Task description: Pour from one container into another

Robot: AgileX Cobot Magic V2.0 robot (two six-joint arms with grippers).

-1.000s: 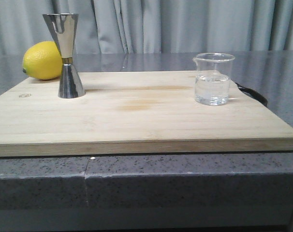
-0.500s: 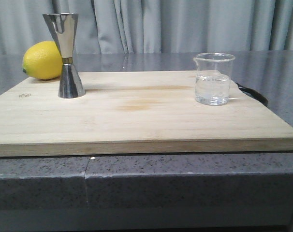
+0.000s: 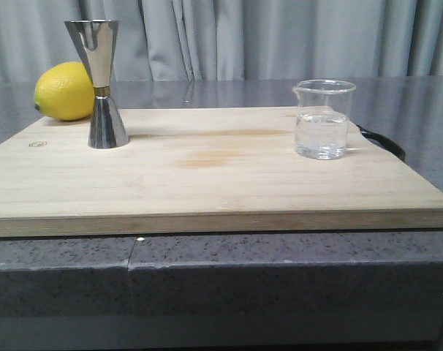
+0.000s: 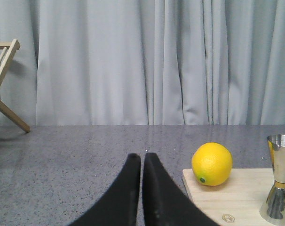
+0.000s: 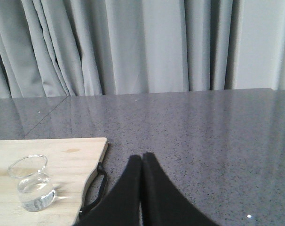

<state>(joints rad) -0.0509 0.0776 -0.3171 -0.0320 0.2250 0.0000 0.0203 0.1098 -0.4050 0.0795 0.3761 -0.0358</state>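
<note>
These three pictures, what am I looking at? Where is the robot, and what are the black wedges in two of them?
The robot has two arms, each ending in a two-fingered gripper with a camera on the wrist. One picture looks forward over the table; no arm shows in it. There a wooden cutting board carries a small glass beaker partly filled with clear liquid, and a steel jigger, a bartender's measure. A lemon sits behind the jigger at the board's far left corner. The black wedges are the fingers seen from the wrist cameras: the left gripper off the board on the lemon's side, the right gripper off the board on the beaker's side. Both are pressed shut and hold nothing.
</note>
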